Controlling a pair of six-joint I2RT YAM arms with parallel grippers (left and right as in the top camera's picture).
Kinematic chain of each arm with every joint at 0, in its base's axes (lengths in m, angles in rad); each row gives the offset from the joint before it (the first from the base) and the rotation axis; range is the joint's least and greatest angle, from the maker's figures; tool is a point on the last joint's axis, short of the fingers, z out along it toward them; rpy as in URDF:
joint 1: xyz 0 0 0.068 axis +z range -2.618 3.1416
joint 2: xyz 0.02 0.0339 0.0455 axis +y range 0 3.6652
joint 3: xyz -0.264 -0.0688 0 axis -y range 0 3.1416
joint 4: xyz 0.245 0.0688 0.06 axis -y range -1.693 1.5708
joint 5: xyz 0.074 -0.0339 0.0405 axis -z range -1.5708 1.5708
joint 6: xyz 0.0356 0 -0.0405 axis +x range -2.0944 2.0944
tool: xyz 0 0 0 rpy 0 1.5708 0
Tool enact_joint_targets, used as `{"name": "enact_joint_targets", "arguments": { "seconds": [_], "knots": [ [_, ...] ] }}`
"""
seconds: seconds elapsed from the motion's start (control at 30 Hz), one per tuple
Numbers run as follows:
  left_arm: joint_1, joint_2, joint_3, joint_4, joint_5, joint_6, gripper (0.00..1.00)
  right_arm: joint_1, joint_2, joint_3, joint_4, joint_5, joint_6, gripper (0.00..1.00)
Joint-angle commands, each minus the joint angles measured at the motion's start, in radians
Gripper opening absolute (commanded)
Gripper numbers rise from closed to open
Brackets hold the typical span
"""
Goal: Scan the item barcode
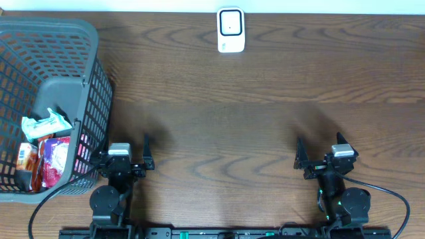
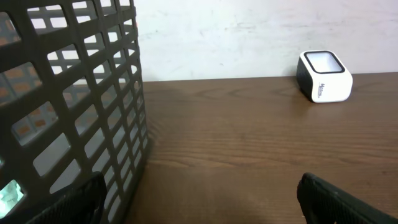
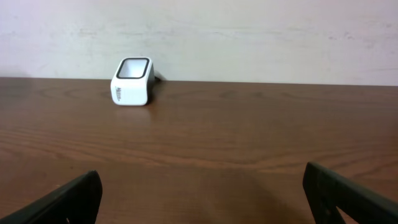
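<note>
Overhead, basket (image 1: 66, 28): the left edge is cutting it off; a white packet (image 1: 45, 124) and a red packet (image 1: 54, 159) are lying in its near corner, and we are finding their barcodes too small to make out.
Overhead, scanner (image 1: 231, 30): standing at the table's (image 1: 265, 119) far edge, well apart from the basket.
Overhead, left gripper (image 1: 123, 154): jaws gaping, holding nothing, just beside the basket.
Overhead, right gripper (image 1: 324, 158): gaping too, holding nothing.
Left wrist: mesh is partly hiding the packets; we are seeing only fingertips (image 2: 341, 200).
Right wrist: the bottom corners are cropping the fingers (image 3: 65, 200).

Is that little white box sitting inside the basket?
No, the white scanner stands on the table, well apart from the basket.
</note>
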Motion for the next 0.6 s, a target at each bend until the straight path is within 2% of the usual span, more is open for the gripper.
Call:
{"name": "enact_joint_targets", "arguments": {
  "seconds": [0.0, 0.2, 0.37, 0.57],
  "knots": [
    [-0.003, -0.008, -0.017, -0.033, 0.066, -0.054, 0.98, -0.005, -0.005, -0.003, -0.002, 0.002, 0.01, 0.99],
    [-0.003, -0.008, -0.017, 0.051, 0.292, -0.177, 0.98, -0.005, -0.005, -0.003, -0.002, 0.002, 0.01, 0.99],
    [-0.003, -0.008, -0.017, 0.211, 0.519, -0.304, 0.98, -0.005, -0.005, -0.003, -0.002, 0.002, 0.01, 0.99],
    [-0.003, -0.008, 0.015, 0.421, 0.54, -0.426, 0.98, -0.005, -0.005, -0.003, -0.002, 0.002, 0.01, 0.99]
  ]
}}
